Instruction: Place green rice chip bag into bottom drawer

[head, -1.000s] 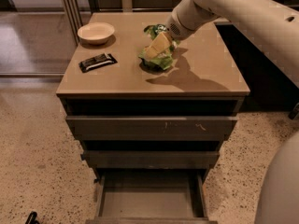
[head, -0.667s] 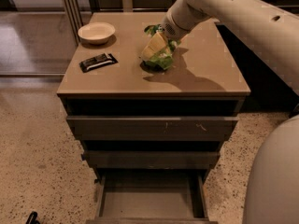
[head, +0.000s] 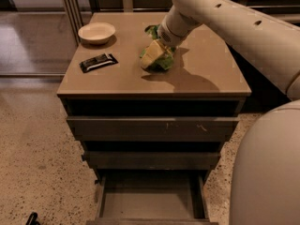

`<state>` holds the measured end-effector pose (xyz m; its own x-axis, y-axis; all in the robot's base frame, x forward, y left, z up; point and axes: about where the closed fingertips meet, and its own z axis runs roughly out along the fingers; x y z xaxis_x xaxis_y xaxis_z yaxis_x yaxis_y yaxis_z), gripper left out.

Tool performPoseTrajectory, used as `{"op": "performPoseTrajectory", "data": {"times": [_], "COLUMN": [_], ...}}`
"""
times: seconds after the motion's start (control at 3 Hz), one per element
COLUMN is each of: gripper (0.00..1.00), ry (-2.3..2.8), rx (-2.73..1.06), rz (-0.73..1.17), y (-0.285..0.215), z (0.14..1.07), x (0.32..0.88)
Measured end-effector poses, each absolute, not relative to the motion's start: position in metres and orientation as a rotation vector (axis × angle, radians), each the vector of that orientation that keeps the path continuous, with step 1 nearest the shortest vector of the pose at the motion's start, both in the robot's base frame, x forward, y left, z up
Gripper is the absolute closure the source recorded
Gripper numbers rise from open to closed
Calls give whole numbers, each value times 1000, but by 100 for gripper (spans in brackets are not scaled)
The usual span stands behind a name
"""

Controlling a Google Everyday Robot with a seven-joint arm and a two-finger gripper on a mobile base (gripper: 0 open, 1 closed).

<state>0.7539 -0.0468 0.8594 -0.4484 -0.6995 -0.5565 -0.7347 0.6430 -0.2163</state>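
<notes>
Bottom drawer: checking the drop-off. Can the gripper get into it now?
Likely yes: the bottom drawer stands pulled out past the two drawers above, open from overhead; the gripper is at the green rice chip bag.

Office or lab space: speckled terrazzo floor (head: 33,149), glass partition (head: 35,36), three-drawer cabinet (head: 152,128), robot hand (head: 161,47) over its top

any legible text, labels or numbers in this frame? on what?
Nothing can be read.
Black wrapped bar: white lettering, too blurred to read.
Green rice chip bag: print too blurred to read, partly covered by the gripper, which is on the bag on the cabinet top.
</notes>
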Motion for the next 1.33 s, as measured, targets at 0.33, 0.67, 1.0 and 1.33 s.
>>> {"op": "performPoseTrajectory", "data": {"times": [0.33, 0.67, 1.0, 1.33], "gripper": [19, 42, 66, 89], "ry": [2243, 2243, 2243, 2243], "rx": [-1112, -1112, -1112, -1112], "rz": [74, 74, 74, 74], "y": [-47, -47, -47, -47], "z": [859, 859, 859, 859], "x": [754, 754, 754, 754]}}
